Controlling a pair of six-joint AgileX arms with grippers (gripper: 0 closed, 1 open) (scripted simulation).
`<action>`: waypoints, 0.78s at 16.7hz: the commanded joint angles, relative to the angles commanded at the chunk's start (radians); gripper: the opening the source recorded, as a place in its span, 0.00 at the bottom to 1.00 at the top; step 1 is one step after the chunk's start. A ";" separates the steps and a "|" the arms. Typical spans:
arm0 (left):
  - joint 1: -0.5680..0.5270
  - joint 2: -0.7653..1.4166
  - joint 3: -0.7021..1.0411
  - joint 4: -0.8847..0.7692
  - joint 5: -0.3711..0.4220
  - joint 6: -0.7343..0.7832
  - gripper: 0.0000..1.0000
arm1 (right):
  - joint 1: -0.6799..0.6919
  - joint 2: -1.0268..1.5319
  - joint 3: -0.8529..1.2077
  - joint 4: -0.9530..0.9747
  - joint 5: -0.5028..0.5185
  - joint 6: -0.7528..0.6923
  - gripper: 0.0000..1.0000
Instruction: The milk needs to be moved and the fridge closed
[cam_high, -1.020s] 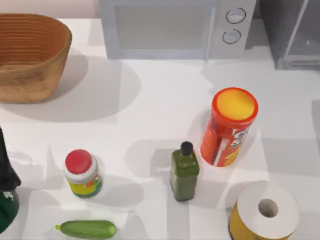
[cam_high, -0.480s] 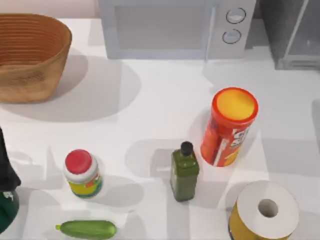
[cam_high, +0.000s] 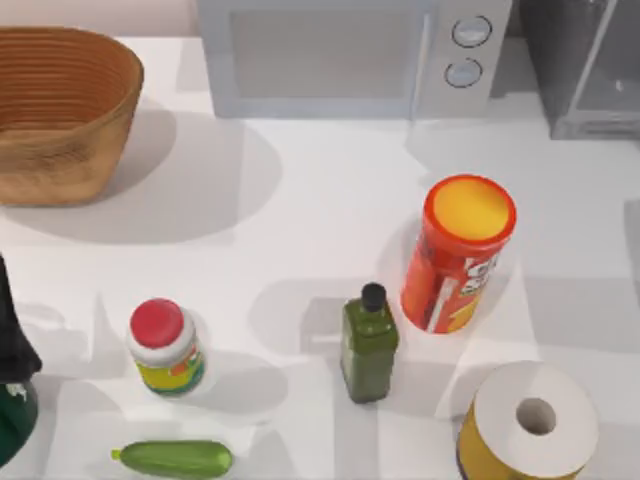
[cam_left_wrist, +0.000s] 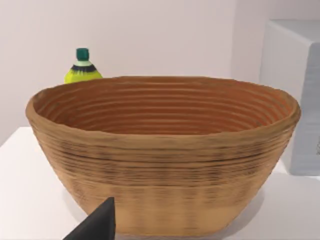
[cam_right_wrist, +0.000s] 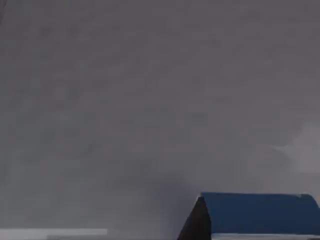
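- The fridge (cam_high: 590, 70) sat at the back right corner of the worktop (cam_high: 320, 200), grey box with its pale glass door swung out, so not closed.
- The microwave (cam_high: 350, 55) was right next to it along the back edge, two round knobs on its right side.
- Woven basket (cam_high: 60, 110) took up the back left corner; the left wrist view looked straight at the side of it (cam_left_wrist: 165, 155), with a small green-capped yellow bottle (cam_left_wrist: 82, 67) poking up behind its rim.
- Roll of white paper (cam_high: 530, 420) was at the front right, and the orange chip can (cam_high: 458, 255) stood just behind it.
- Green bottle (cam_high: 369, 345) stood upright near the front middle, a bit left of the chip can.
- Red-lidded jar (cam_high: 163, 345) was front left, with the cucumber (cam_high: 175, 459) lying just in front of it.
- The milk (cam_right_wrist: 257, 212) showed up in the right wrist view, just its blue top against a plain grey surface, very close to the camera.
- Left arm was parked at the left edge of the worktop; one dark fingertip (cam_left_wrist: 97, 225) showed in its wrist view, but I couldn't tell if that end effector was open or closed.
- Same for the right end effector, couldn't tell.
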 joint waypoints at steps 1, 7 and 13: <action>0.000 0.000 0.000 0.000 0.000 0.000 1.00 | 0.000 0.000 0.000 0.000 0.000 0.000 0.60; 0.000 0.000 0.000 0.000 0.000 0.000 1.00 | 0.000 0.000 0.000 0.000 0.000 0.000 1.00; 0.000 0.000 0.000 0.000 0.000 0.000 1.00 | 0.000 0.000 0.000 0.000 0.000 0.000 1.00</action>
